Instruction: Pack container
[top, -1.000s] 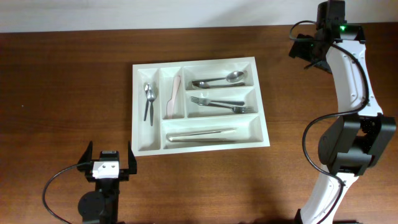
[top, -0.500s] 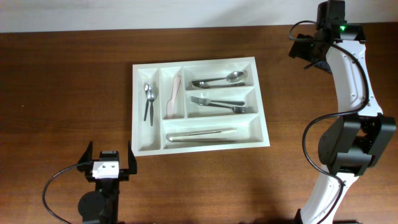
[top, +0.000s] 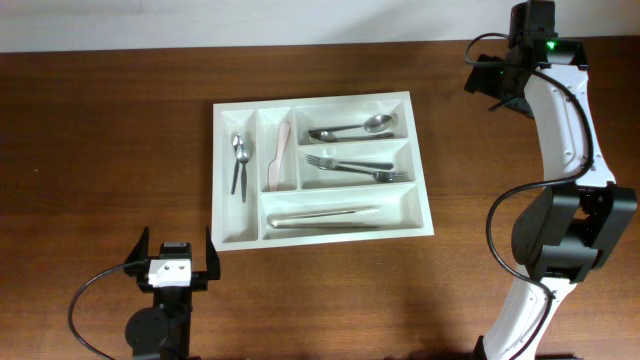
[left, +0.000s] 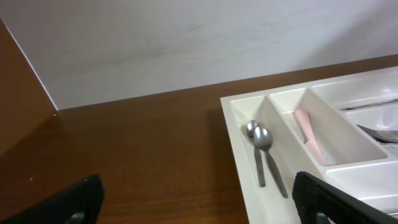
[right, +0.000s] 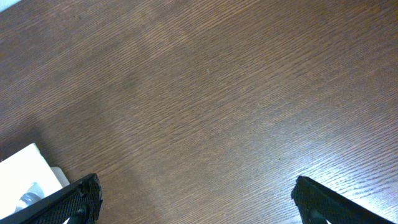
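Observation:
The container (top: 312, 100), a white cutlery tray, lies in the middle of the table. It holds two spoons (top: 239, 163) in its left narrow slot and a pink utensil (top: 279, 155) in the slot beside them. More spoons (top: 352, 128), forks (top: 350, 165) and long pieces (top: 325, 215) lie in the wide slots. My left gripper (top: 176, 247) stands open and empty near the tray's front left corner. In the left wrist view the gripper (left: 199, 205) faces the container's rim (left: 235, 134) and the spoons (left: 264, 149). My right gripper (top: 492, 82) hangs open at the far right over bare wood (right: 199, 202). A corner of the container (right: 22, 168) shows there.
A pale wall (left: 186, 43) runs behind the table's far edge. The right arm's base (top: 560, 235) stands at the right of the table. Dark wood lies around the tray on all sides.

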